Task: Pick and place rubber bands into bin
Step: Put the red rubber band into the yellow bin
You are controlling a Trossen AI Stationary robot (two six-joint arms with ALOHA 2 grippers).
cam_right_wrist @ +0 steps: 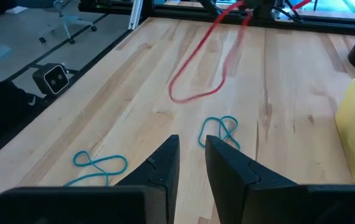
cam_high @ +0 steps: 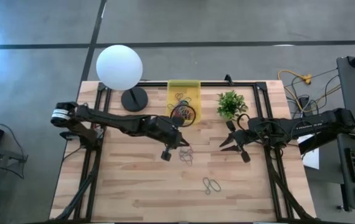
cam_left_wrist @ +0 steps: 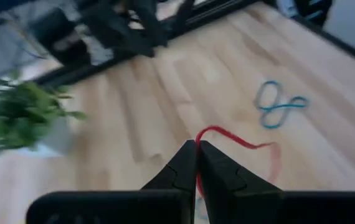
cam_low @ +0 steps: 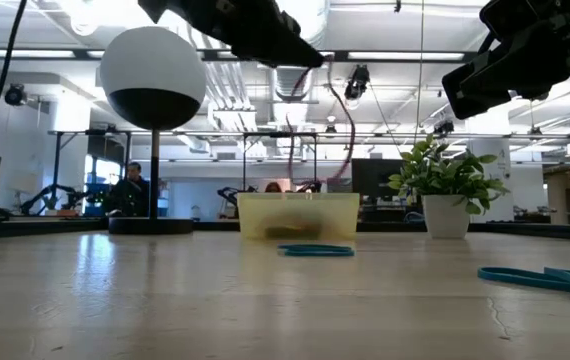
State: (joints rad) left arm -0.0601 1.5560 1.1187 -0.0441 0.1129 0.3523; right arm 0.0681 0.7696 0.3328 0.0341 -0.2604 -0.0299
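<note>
Two blue bands [cam_right_wrist: 220,132] on table, left tool [cam_left_wrist: 196,163] pinching one red band [cam_left_wrist: 240,142], right tool [cam_right_wrist: 193,163] narrowly open, empty

The bench [cam_high: 134,186] is pale planked wood with a smooth, faintly glossy finish. The bin [cam_low: 298,215] looks like translucent yellow plastic. A red rubber band [cam_left_wrist: 240,142] looks thin, smooth and matt. The lamp globe [cam_high: 119,67] is smooth matt white.

Open-plan lab: exposed ceiling ducts [cam_low: 295,75], workbenches [cam_low: 25,215], monitors [cam_low: 375,178].
</note>
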